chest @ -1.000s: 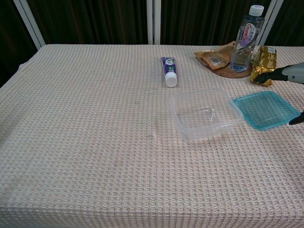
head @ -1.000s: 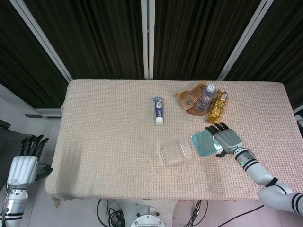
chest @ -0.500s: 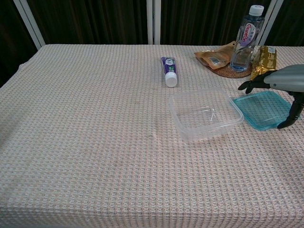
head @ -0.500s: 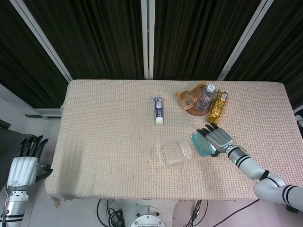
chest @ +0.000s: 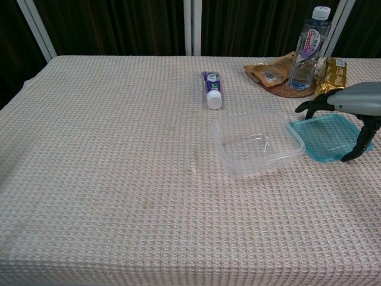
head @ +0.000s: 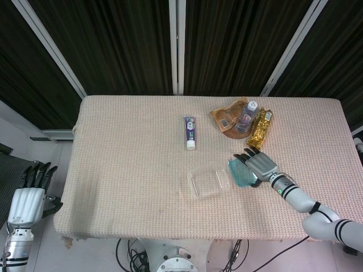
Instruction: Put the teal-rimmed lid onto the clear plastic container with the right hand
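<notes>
The clear plastic container (head: pixel 209 182) (chest: pixel 257 143) sits open on the woven table cover, right of centre. The teal-rimmed lid (head: pixel 239 171) (chest: pixel 321 136) lies flat just right of it, its left edge at the container's rim. My right hand (head: pixel 260 166) (chest: pixel 352 107) arches over the lid's right half, with fingers spread above the far edge and the thumb down at the near right edge. The lid still rests on the cloth. My left hand (head: pixel 31 195) hangs beside the table's left end, fingers straight, holding nothing.
A toothpaste tube (head: pixel 190 132) (chest: pixel 211 89) lies behind the container. At the back right stand a water bottle (head: pixel 247 116) (chest: pixel 309 47) on a coaster, a brown pouch (head: pixel 226 118) (chest: pixel 268 72) and a gold packet (head: pixel 260 128) (chest: pixel 331 74), close behind my right hand.
My right hand has moved left over the lid and its thumb has dropped to the near edge. The lid has slid slightly toward the container. The left hand is still.
</notes>
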Robot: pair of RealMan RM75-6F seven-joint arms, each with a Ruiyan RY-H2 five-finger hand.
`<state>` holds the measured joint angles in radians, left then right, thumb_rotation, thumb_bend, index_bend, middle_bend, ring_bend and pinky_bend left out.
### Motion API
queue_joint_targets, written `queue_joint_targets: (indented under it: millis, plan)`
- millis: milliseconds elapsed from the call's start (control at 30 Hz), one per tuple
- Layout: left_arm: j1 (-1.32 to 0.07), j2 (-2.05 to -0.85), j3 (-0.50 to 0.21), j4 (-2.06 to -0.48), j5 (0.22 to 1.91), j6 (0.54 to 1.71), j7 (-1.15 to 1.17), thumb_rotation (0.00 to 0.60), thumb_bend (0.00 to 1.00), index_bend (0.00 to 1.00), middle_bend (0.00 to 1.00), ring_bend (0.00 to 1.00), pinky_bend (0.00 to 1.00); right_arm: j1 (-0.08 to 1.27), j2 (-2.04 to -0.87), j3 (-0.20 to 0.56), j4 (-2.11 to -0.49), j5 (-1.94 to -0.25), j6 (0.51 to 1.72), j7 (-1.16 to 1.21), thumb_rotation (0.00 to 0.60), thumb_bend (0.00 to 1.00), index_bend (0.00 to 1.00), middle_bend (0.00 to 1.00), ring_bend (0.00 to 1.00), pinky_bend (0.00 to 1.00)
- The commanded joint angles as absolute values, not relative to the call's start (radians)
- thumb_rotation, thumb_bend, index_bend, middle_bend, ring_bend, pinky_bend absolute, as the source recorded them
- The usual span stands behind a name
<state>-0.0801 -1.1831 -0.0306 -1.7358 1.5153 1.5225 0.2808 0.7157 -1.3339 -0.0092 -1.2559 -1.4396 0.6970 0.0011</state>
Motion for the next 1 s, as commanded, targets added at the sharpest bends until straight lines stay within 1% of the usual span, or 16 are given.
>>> queue_joint_targets:
  millis: [33, 200, 333, 433, 567, 667, 800, 1000]
  plan:
    - [-0.080, -1.182, -0.030, -1.736, 1.516, 1.521, 0.279, 0.600, 0.00, 0.11, 0.05, 0.00, 0.00, 0.693, -1.313, -0.006, -1.276, -1.449, 0.748, 0.030, 0.600, 0.11, 0.08, 0.35, 0.00, 0.00]
    - [-0.082, -1.180, -0.030, -1.731, 1.521, 1.519, 0.272, 0.600, 0.00, 0.11, 0.05, 0.00, 0.00, 0.646, -1.233, 0.001, -1.372, -1.448, 0.845, 0.011, 0.600, 0.14, 0.09, 0.38, 0.00, 0.00]
    - [-0.084, -1.180, -0.030, -1.724, 1.530, 1.520, 0.262, 0.600, 0.00, 0.11, 0.05, 0.00, 0.00, 0.611, -1.135, 0.020, -1.517, -1.421, 0.916, -0.058, 0.600, 0.14, 0.09, 0.39, 0.00, 0.00]
    - [-0.086, -1.179, -0.030, -1.716, 1.537, 1.521, 0.252, 0.600, 0.00, 0.11, 0.05, 0.00, 0.00, 0.607, -1.069, 0.036, -1.646, -1.387, 0.930, -0.127, 0.600, 0.15, 0.09, 0.39, 0.00, 0.00]
    - [-0.088, -1.184, -0.030, -1.700, 1.546, 1.523, 0.233, 0.600, 0.00, 0.11, 0.05, 0.00, 0.00, 0.628, -1.021, 0.056, -1.826, -1.289, 0.902, -0.267, 0.600, 0.16, 0.09, 0.40, 0.00, 0.00]
    - [-0.090, -1.190, -0.027, -1.681, 1.552, 1.519, 0.214, 0.600, 0.00, 0.11, 0.05, 0.00, 0.00, 0.659, -1.030, 0.067, -1.936, -1.178, 0.881, -0.379, 0.600, 0.16, 0.09, 0.41, 0.00, 0.00]
    - [-0.093, -1.191, -0.027, -1.655, 1.554, 1.515, 0.184, 0.600, 0.00, 0.11, 0.05, 0.00, 0.00, 0.702, -1.085, 0.073, -2.009, -1.048, 0.889, -0.501, 0.600, 0.16, 0.09, 0.43, 0.02, 0.00]
    - [-0.098, -1.199, -0.029, -1.613, 1.554, 1.511, 0.133, 0.600, 0.00, 0.11, 0.05, 0.00, 0.00, 0.788, -1.194, 0.076, -2.070, -0.837, 0.974, -0.713, 0.600, 0.16, 0.09, 0.43, 0.03, 0.00]
